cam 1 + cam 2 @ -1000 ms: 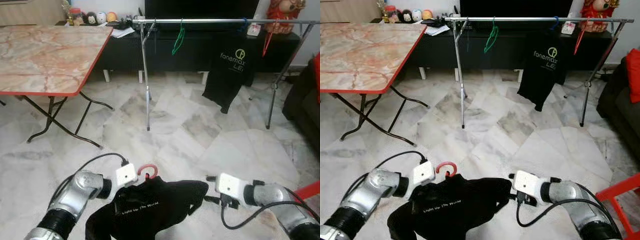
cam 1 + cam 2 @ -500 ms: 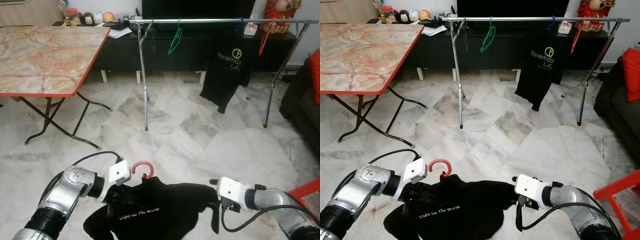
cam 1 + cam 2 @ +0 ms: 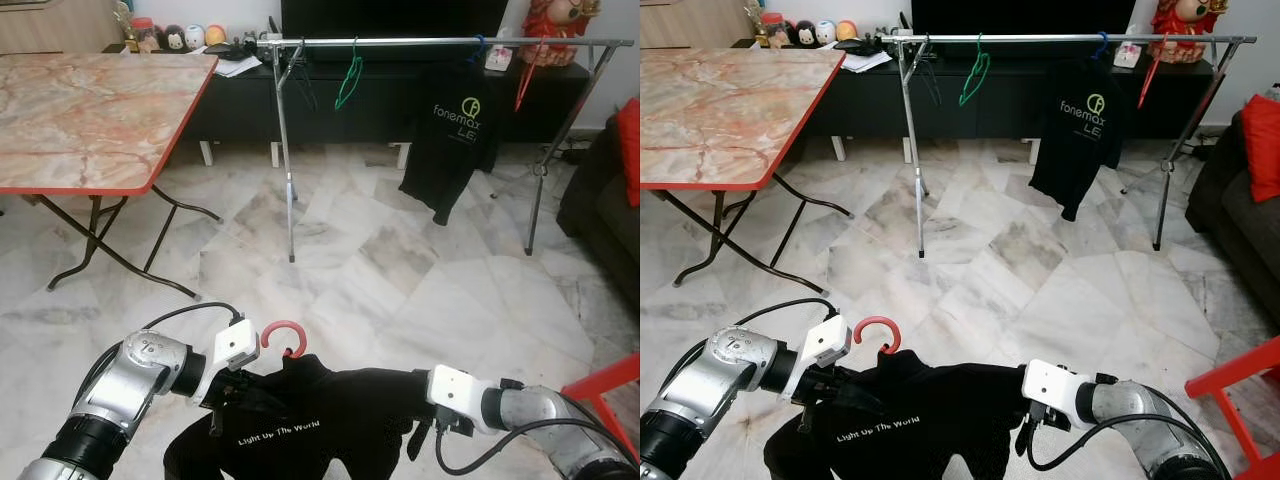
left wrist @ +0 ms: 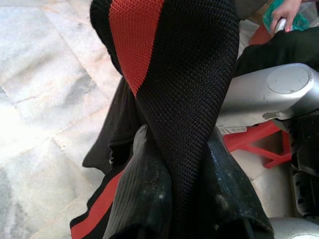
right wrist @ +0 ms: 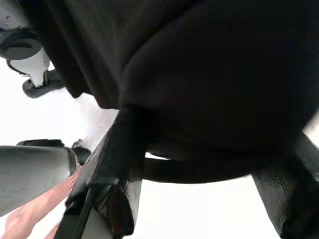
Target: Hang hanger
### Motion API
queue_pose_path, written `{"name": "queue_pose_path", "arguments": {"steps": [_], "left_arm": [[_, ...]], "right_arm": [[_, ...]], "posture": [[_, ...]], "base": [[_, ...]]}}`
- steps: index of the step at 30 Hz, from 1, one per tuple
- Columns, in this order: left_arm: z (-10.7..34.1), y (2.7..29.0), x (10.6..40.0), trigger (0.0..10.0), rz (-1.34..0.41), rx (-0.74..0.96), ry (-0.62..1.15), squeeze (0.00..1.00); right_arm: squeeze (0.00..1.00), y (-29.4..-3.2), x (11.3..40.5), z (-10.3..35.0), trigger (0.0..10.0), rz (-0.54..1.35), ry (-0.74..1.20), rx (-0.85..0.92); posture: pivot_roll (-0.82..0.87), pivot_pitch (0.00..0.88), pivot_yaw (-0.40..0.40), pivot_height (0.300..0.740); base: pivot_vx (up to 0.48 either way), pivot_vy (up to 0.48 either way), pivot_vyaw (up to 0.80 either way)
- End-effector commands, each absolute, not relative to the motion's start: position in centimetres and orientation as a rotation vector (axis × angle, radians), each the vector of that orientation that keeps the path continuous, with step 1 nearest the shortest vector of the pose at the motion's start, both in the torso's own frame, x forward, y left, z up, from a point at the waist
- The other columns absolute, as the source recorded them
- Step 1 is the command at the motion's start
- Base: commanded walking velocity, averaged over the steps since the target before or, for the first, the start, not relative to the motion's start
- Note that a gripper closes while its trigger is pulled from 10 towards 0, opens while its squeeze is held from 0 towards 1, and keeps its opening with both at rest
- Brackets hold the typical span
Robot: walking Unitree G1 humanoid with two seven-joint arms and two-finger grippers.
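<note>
the shirt (image 3: 320,420) now hangs lower and wider between the arms. left gripper (image 4: 174,199) pinches its shoulder by the red hook (image 3: 283,336); right gripper (image 5: 199,164) stands wide around fabric. the rail (image 3: 440,42) is well apart, so hanging remains undone.

Your head views are evenly bright and sharp, with soft daylight and only faint shadows under the tabletop (image 3: 90,110) at ten o'clock. The marble floor (image 3: 400,260) shows a mild sheen. In your right wrist view the background is blown out white around dark cloth; your left wrist view is sharp close up.
</note>
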State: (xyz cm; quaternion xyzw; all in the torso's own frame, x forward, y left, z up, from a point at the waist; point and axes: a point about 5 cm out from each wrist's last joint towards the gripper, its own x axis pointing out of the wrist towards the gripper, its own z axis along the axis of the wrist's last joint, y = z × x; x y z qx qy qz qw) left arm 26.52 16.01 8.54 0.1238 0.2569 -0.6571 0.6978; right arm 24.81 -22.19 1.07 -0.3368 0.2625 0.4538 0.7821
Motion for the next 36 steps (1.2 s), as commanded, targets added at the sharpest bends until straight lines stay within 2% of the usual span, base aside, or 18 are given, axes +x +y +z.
{"name": "queue_pose_path", "arguments": {"steps": [1, 6, 7, 8, 9, 36], "left_arm": [[9.38, 15.63, 26.55, 0.0, -1.499, 0.272, 0.535, 0.0], [9.54, 15.63, 26.46, 0.0, -1.509, 0.263, 0.533, 0.0], [9.55, 15.65, 26.46, 0.0, -1.508, 0.262, 0.534, 0.0], [9.53, 15.81, 26.5, 0.0, -1.504, 0.267, 0.538, 0.0], [9.55, 15.93, 26.53, 0.0, -1.499, 0.27, 0.54, 0.0], [9.4, 15.99, 26.91, 0.0, -1.454, 0.276, 0.534, 0.0]], "right_arm": [[0.0, -22.1, 24.57, 0.71, 10.0, 0.986, 0.576, -0.731], [0.0, -21.92, 24.68, 0.6, 10.0, 0.971, 0.565, -0.734], [0.0, -21.92, 24.69, 0.59, 5.1, 0.971, 0.565, -0.734], [0.0, -21.91, 24.66, 0.57, 2.2, 0.976, 0.565, -0.734], [0.0, -21.91, 24.66, 0.56, 0.0, 0.98, 0.564, -0.734], [0.0, -21.61, 24.98, 0.74, 0.0, 0.995, 0.547, -0.734]], "posture": [[-0.11, 0.0, -0.02, 0.74], [-0.11, 0.0, -0.021, 0.74], [-0.11, 0.0, -0.021, 0.74], [-0.11, 0.0, -0.023, 0.74], [-0.11, 0.0, -0.024, 0.74], [-0.11, 0.0, -0.03, 0.74]], "base": [[0.0, 0.0, 0.0], [0.0, 0.0, 0.0], [0.0, 0.0, 0.0], [0.0, 0.0, 0.0], [0.0, 0.0, 0.0], [0.0, 0.0, 0.0]]}}
